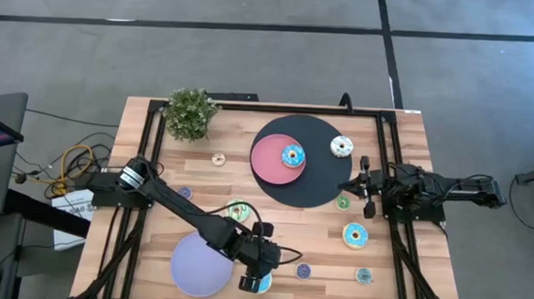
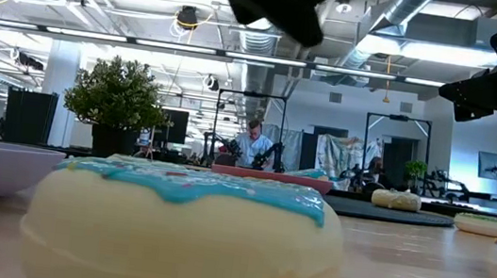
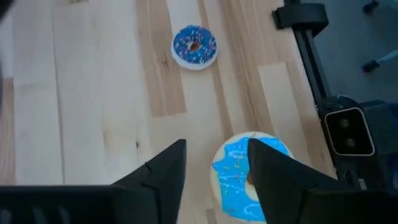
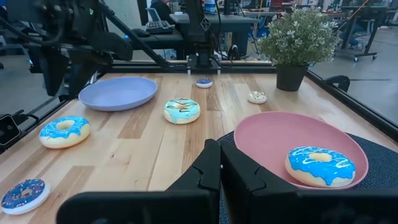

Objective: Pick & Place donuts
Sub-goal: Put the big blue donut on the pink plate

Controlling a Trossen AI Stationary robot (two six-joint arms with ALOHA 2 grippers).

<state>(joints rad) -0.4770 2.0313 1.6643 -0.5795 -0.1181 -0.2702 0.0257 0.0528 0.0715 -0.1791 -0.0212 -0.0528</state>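
The left end effector (image 1: 255, 279) was held above a blue-iced donut (image 1: 262, 283) lying on the wooden surface (image 1: 399, 257) just beside the lavender plate (image 1: 200, 264). Its fingers (image 3: 165, 171) were spread apart and nothing was gripped; one fingertip was seen over the donut's edge, though contact could not be told. The right end effector (image 1: 357, 183), fingers pressed together and empty, was parked well away from the lavender plate, near the pink plate (image 1: 271, 159), on which another blue donut (image 1: 292, 155) was set.

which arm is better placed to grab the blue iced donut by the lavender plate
Left. Its end effector hangs open over that blue iced donut, one finger above its hole. The right end effector sits shut across the table.
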